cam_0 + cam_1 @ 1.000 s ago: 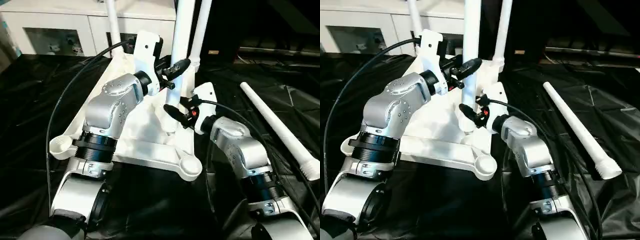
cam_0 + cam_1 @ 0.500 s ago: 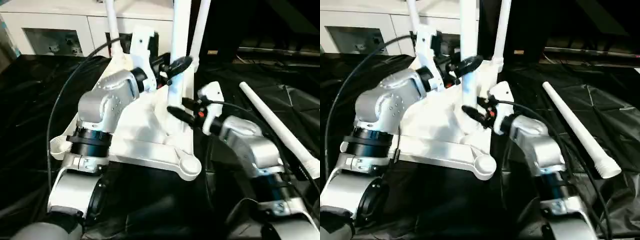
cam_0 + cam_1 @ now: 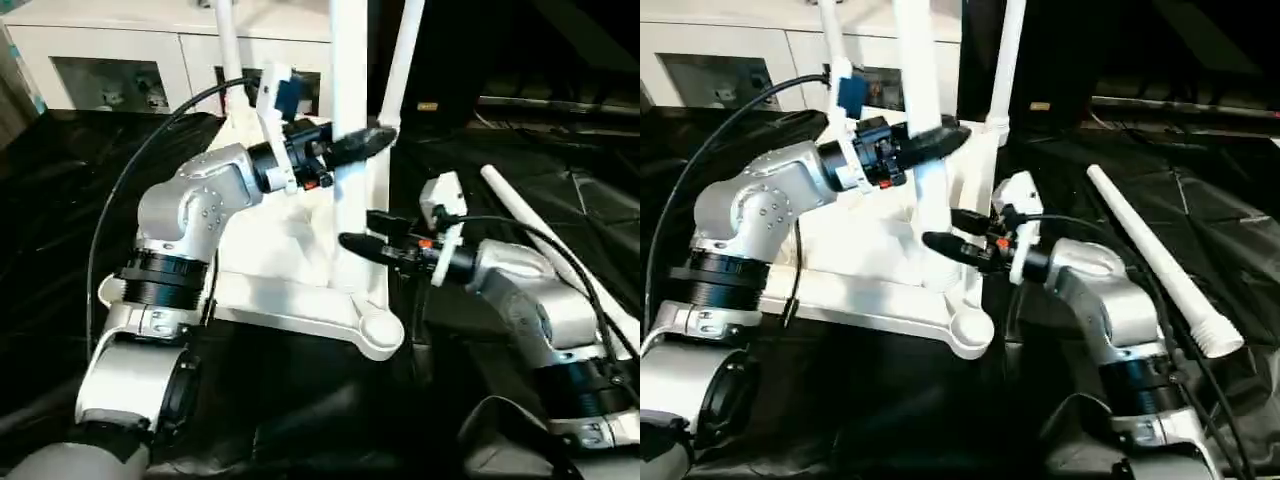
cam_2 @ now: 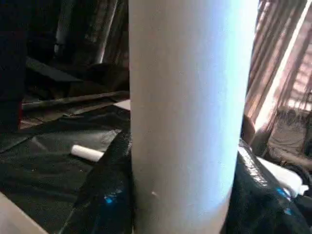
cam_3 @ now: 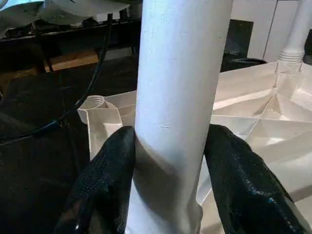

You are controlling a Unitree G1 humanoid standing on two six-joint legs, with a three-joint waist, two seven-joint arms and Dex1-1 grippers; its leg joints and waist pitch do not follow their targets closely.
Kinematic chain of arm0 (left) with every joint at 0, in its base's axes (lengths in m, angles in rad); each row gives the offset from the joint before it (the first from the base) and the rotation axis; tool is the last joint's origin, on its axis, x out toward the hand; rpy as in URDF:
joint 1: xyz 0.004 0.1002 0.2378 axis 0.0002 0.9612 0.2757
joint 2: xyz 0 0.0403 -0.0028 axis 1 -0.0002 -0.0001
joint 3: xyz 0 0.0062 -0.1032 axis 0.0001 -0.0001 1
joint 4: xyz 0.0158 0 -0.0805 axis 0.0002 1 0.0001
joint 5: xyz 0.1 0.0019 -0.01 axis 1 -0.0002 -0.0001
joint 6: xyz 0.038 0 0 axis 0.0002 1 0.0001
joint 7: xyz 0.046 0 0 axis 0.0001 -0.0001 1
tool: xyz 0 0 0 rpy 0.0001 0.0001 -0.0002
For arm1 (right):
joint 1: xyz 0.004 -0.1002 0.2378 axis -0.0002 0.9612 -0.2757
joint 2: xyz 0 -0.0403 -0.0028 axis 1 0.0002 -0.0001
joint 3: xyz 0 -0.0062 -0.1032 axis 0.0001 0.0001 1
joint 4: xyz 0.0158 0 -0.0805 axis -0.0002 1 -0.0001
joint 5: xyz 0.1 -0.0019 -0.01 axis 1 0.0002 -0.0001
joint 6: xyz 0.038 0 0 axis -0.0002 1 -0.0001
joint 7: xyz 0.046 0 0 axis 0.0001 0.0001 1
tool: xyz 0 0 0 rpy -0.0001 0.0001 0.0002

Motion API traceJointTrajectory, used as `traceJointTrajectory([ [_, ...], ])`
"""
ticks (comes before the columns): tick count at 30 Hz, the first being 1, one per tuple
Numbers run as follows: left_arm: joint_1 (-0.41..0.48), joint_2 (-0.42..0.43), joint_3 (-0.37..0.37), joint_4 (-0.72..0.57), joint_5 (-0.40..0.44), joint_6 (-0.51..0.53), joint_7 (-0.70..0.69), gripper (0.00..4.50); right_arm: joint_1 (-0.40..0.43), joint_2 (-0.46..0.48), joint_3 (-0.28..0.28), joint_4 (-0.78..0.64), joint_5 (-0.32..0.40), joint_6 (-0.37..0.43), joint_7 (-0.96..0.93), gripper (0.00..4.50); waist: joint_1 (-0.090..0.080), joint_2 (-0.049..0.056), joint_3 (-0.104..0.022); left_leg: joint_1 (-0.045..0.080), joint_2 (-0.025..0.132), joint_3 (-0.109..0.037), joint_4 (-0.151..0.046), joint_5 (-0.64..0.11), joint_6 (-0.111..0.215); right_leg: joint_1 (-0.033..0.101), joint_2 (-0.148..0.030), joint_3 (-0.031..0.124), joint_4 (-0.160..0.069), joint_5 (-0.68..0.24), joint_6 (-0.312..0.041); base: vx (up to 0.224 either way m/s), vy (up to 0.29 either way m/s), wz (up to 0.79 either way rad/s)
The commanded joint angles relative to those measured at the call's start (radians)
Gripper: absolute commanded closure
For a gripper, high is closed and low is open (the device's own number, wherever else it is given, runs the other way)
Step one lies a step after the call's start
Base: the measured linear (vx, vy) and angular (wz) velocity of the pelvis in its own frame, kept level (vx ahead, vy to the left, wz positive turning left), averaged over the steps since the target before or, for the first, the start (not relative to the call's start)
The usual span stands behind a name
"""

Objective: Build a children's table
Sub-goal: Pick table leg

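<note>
1. Near corner socket [image 3: 381,332] of the upturned tabletop [image 3: 290,300] – empty, a leg yet to fit, I judge.
2. Right tool [image 3: 362,236] and left tool [image 3: 362,142] both clamped around the upright third leg [image 3: 348,190], low and higher up.
3. Loose fourth leg [image 3: 560,255] lies on the black table [image 3: 60,210], right.
4. Far side – two legs [image 3: 402,60] already standing.

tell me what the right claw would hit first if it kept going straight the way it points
The right claw already straddles the upright leg, so that leg would likely stop it straight away.
</note>
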Motion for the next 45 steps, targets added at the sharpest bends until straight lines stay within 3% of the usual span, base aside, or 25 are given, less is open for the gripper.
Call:
traceJointTrajectory([
  [1, -0.014, -0.005, 0.022, 0.009, -0.008, -0.007, 0.029, 2.64, 0.004, -0.007, -0.007, -0.033, 0.010, 0.004, 0.016, 2.66, 0.004, -0.003, -0.086, 0.020, 0.040, -0.022, -0.066, -0.184, 0.013, 0.060, -0.066, 0.051, -0.066, -0.170, -0.217, 0.000, 0.000, 0.00],
  [7, -0.026, -0.013, 0.027, 0.003, 0.014, -0.007, 0.088, 2.69, -0.009, -0.003, 0.006, -0.010, -0.030, -0.038, -0.019, 2.66, 0.006, -0.003, -0.086, 0.019, 0.041, -0.022, -0.065, -0.170, 0.017, 0.058, -0.067, 0.051, -0.065, -0.176, -0.211, 0.000, 0.000, 0.00],
  [9, -0.027, -0.021, 0.007, -0.017, 0.054, -0.017, 0.145, 2.69, -0.034, 0.026, 0.000, 0.038, -0.059, -0.044, -0.087, 2.10, 0.004, 0.000, -0.086, 0.020, 0.042, -0.022, -0.065, -0.176, 0.012, 0.057, -0.067, 0.051, -0.066, -0.185, -0.210, 0.000, 0.000, 0.00],
  [16, -0.029, -0.069, -0.027, -0.059, 0.136, -0.036, 0.302, 2.69, -0.079, 0.106, 0.012, 0.109, -0.143, -0.048, -0.274, 1.64, -0.002, 0.000, -0.086, 0.020, 0.040, -0.023, -0.066, -0.170, -0.006, 0.056, -0.064, 0.051, -0.067, -0.185, -0.193, 0.000, 0.000, 0.00],
  [23, -0.031, -0.079, -0.072, -0.060, 0.201, -0.052, 0.355, 2.70, -0.107, 0.158, 0.012, 0.161, -0.163, -0.052, -0.330, 1.64, -0.001, -0.003, -0.086, 0.019, 0.040, -0.022, -0.067, -0.162, 0.005, 0.058, -0.065, 0.053, -0.065, -0.154, -0.193, 0.000, 0.000, 0.00],
  [26, -0.029, -0.076, -0.069, -0.063, 0.200, -0.046, 0.360, 2.70, -0.111, 0.164, 0.010, 0.166, -0.165, -0.055, -0.332, 1.90, -0.001, -0.004, -0.086, 0.020, 0.040, -0.021, -0.067, -0.167, 0.005, 0.057, -0.065, 0.053, -0.066, -0.167, -0.192, 0.000, 0.000, 0.00],
  [31, -0.026, -0.062, -0.065, -0.066, 0.208, -0.043, 0.373, 2.70, -0.108, 0.154, 0.013, 0.160, -0.159, -0.055, -0.313, 2.43, -0.001, -0.013, -0.084, 0.020, 0.040, -0.020, -0.067, -0.165, 0.007, 0.056, -0.067, 0.054, -0.067, -0.192, -0.180, 0.000, 0.000, 0.00],
  [32, -0.027, -0.058, -0.062, -0.061, 0.208, -0.046, 0.365, 2.35, -0.110, 0.152, 0.011, 0.161, -0.159, -0.056, -0.308, 2.52, 0.000, -0.015, -0.085, 0.020, 0.040, -0.020, -0.067, -0.163, 0.007, 0.055, -0.067, 0.054, -0.068, -0.195, -0.177, 0.000, 0.000, 0.00],
  [35, -0.019, -0.036, -0.049, -0.076, 0.148, 0.015, 0.282, 2.00, -0.112, 0.136, 0.014, 0.160, -0.151, -0.069, -0.265, 2.58, 0.002, -0.015, -0.085, 0.021, 0.039, -0.019, -0.067, -0.161, 0.005, 0.054, -0.067, 0.053, -0.066, -0.199, -0.180, 0.000, 0.000, 0.00],
  [38, -0.019, -0.021, -0.039, -0.057, 0.155, -0.029, 0.266, 1.66, -0.096, 0.106, 0.020, 0.120, -0.120, -0.066, -0.183, 2.63, 0.003, -0.017, -0.084, 0.019, 0.039, -0.019, -0.066, -0.158, 0.011, 0.056, -0.067, 0.054, -0.067, -0.189, -0.177, 0.000, 0.000, 0.00],
  [41, -0.014, 0.000, -0.044, -0.039, 0.145, -0.074, 0.190, 1.45, -0.069, 0.064, 0.026, 0.065, -0.078, -0.043, -0.089, 2.64, 0.009, -0.017, -0.085, 0.018, 0.041, -0.020, -0.066, -0.141, 0.025, 0.057, -0.067, 0.054, -0.062, -0.162, -0.179, 0.000, 0.000, 0.00],
  [45, -0.012, 0.040, -0.040, -0.013, 0.075, -0.030, 0.042, 1.38, -0.035, 0.004, 0.017, -0.004, -0.018, -0.008, 0.022, 2.64, 0.012, -0.011, -0.085, 0.020, 0.041, -0.019, -0.065, -0.154, 0.026, 0.056, -0.068, 0.053, -0.062, -0.161, -0.199, 0.000, 0.000, 0.00],
])
